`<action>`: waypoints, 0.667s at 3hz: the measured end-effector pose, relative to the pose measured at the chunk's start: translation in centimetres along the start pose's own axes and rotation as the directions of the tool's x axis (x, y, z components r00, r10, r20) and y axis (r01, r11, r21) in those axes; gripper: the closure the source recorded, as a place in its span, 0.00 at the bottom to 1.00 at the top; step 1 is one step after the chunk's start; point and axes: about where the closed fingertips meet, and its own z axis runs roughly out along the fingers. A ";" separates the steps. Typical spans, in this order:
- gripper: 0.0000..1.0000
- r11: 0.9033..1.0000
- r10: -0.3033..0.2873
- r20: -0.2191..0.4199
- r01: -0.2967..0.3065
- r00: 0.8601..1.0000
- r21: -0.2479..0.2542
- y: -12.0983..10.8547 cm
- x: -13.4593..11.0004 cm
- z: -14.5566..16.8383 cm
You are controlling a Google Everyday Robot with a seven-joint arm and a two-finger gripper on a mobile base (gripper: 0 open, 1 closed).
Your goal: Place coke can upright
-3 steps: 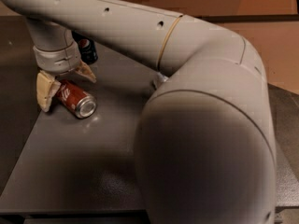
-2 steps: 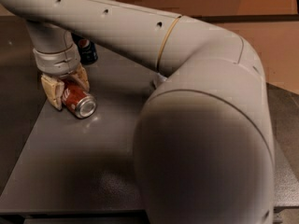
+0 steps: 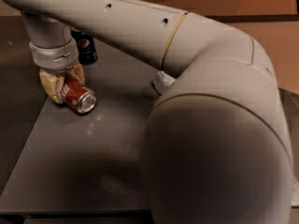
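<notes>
The coke can is red with a silver end and lies on its side at the far left of the dark grey table, its silver end facing front right. My gripper comes down from above and is over the can's rear half. Its tan fingers sit on either side of the can and press against it. The can still rests on the table. My large grey arm fills the right and top of the view.
A dark blue Pepsi can stands upright just behind the gripper. A clear bottle peeks out from behind my arm at mid-table. The table's left edge runs close to the coke can.
The gripper is still over the coke can and its fingers have closed from spread apart to pressing on the can's sides. The can has shifted slightly toward the back.
</notes>
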 end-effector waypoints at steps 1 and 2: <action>1.00 0.991 -0.131 0.113 0.129 0.985 0.027 0.4 0.2 -3.0; 1.00 0.960 -0.280 0.248 0.266 0.927 0.089 1.1 1.5 -5.6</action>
